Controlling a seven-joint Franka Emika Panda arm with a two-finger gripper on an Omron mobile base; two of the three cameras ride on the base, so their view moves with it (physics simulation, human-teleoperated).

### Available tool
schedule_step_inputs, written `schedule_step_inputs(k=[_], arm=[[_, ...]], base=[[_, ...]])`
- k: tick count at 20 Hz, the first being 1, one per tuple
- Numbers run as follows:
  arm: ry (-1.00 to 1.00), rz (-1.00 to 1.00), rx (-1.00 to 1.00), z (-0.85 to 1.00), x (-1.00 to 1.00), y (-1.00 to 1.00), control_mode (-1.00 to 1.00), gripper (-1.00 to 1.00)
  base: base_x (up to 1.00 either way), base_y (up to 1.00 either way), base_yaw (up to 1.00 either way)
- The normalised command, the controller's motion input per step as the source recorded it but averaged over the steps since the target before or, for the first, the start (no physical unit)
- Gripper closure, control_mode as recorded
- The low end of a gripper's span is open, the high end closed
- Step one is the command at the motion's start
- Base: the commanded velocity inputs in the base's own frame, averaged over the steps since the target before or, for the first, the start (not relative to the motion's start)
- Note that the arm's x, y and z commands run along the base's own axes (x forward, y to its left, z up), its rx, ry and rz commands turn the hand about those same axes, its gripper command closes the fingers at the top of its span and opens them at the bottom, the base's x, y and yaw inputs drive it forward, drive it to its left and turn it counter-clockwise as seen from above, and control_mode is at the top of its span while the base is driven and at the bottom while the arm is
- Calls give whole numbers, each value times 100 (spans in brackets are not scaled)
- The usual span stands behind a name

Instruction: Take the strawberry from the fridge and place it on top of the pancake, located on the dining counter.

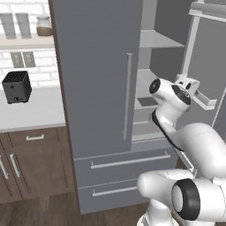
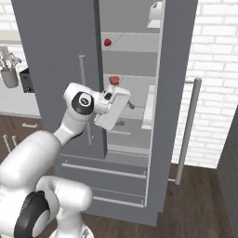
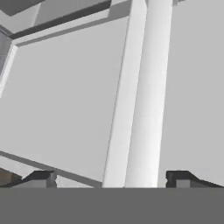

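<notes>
The fridge (image 1: 99, 88) stands w/ its right door (image 2: 174, 107) swung open and its left door shut; pale grey shelves show inside. The arm reaches fwd into the open compartment. The end effector (image 2: 126, 105) sits at mid-shelf height, just inside the opening, tilted. In the hand view its two dark fingertips (image 3: 41, 177) stand wide apart w/ nothing between them, so it's released. Ahead of them in that view is pale fridge interior: a flat grey panel and a pale upright strip (image 3: 144, 100) running between the fingertips' line.

The strawberry (image 2: 108, 42) is a small red item on an upper shelf, well above the end effector and slightly to its left in the right base view, apart from it. A second small red-topped item (image 2: 114, 80) sits on the next shelf down, just above the end effector and near the wrist; can't tell what it is. A white box-like item (image 2: 155, 14) is higher up, near the top of the compartment, above and right of the end effector.

Below the end effector: the two fridge drawers (image 1: 128, 161) w/ bar handles, both shut. Far to its left in the left base view, a white wall desk (image 1: 31, 110) carries a black toaster (image 1: 16, 87); a shelf above holds glasses (image 1: 15, 24) and a jar (image 1: 44, 25).
</notes>
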Motion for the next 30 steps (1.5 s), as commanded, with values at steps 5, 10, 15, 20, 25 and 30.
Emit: schedule_step_inputs(k=[5,10,15,20,25,30], arm=[[3,1,28,0,-4,100,-100,-100],[-3,-6,51,-1,13,100,-100,-100],[-15,-5,58,0,35,100,-100,-100],[-81,-2,10,30,12,99,-100,-100],[-66,-12,16,42,51,70,-100,-100],[-1,-1,51,3,69,-9,-100,-100]], base=[[0,0,0],[0,0,0],[0,0,0],[0,0,0],[0,0,0],[0,0,0]])
